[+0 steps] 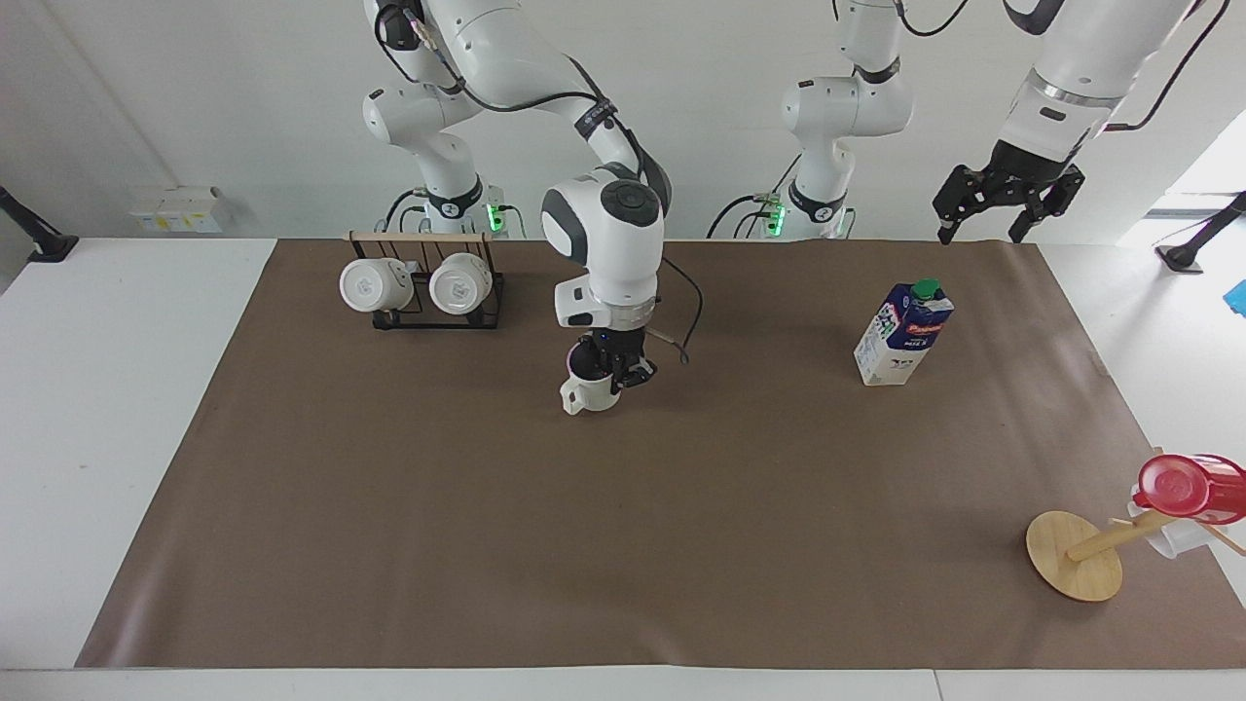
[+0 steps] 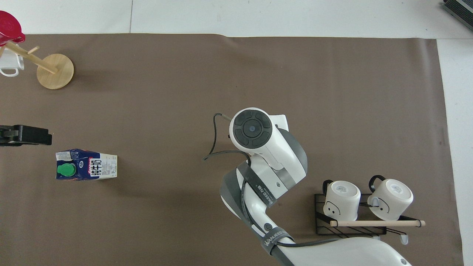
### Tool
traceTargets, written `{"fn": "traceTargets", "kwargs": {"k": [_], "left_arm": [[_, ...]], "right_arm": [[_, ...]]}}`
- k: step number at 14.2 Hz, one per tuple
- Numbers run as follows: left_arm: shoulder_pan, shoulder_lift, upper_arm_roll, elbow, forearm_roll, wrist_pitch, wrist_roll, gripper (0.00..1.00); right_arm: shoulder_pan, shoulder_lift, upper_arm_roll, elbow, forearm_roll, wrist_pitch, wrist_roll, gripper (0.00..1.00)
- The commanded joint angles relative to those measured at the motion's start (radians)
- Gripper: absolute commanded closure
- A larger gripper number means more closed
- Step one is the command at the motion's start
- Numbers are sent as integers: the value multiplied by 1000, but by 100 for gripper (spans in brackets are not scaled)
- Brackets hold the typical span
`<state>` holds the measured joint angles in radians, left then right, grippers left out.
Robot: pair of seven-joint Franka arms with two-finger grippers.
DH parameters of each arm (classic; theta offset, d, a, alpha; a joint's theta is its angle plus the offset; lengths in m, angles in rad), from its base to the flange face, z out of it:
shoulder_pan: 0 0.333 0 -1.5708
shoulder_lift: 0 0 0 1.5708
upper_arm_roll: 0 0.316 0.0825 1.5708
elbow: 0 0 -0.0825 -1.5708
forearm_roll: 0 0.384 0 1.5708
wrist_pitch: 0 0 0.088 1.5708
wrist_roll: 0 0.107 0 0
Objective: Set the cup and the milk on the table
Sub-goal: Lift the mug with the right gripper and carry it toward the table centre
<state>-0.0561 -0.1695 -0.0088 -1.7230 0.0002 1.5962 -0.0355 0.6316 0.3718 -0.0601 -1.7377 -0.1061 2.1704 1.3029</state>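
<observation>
My right gripper [image 1: 611, 374] is shut on the rim of the cream-white cup [image 1: 587, 395], which hangs upright just above the brown mat of the table [image 1: 623, 545], near its middle, handle pointing away from the left arm's end. In the overhead view the right arm's wrist [image 2: 252, 129] hides the cup. The milk [image 1: 903, 336] stands upright on the mat toward the left arm's end; it also shows in the overhead view [image 2: 87, 169]. My left gripper [image 1: 1007, 206] waits open and empty in the air over the mat's edge, with its tip in the overhead view [image 2: 24, 134].
A black wire rack [image 1: 421, 292] with two white mugs stands near the right arm's base [image 2: 364, 208]. A wooden mug tree [image 1: 1076, 557] with a red cup [image 1: 1190, 487] and a white mug stands at the left arm's end, farthest from the robots.
</observation>
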Motion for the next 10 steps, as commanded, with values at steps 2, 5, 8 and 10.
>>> {"fn": "traceTargets", "kwargs": {"k": [2, 5, 8, 10], "left_arm": [[7, -16, -5, -7, -11, -18, 6, 0], [2, -25, -5, -17, -11, -24, -4, 0], [1, -38, -7, -36, -12, -25, -9, 0], [1, -44, -7, -50, -12, -27, 3, 0]], "right_arm": [[30, 21, 2, 4, -29, 38, 71, 100], [31, 22, 2, -5, -29, 57, 73, 100], [39, 19, 2, -23, -23, 81, 75, 100], [49, 25, 2, -31, -23, 94, 90, 100]]}}
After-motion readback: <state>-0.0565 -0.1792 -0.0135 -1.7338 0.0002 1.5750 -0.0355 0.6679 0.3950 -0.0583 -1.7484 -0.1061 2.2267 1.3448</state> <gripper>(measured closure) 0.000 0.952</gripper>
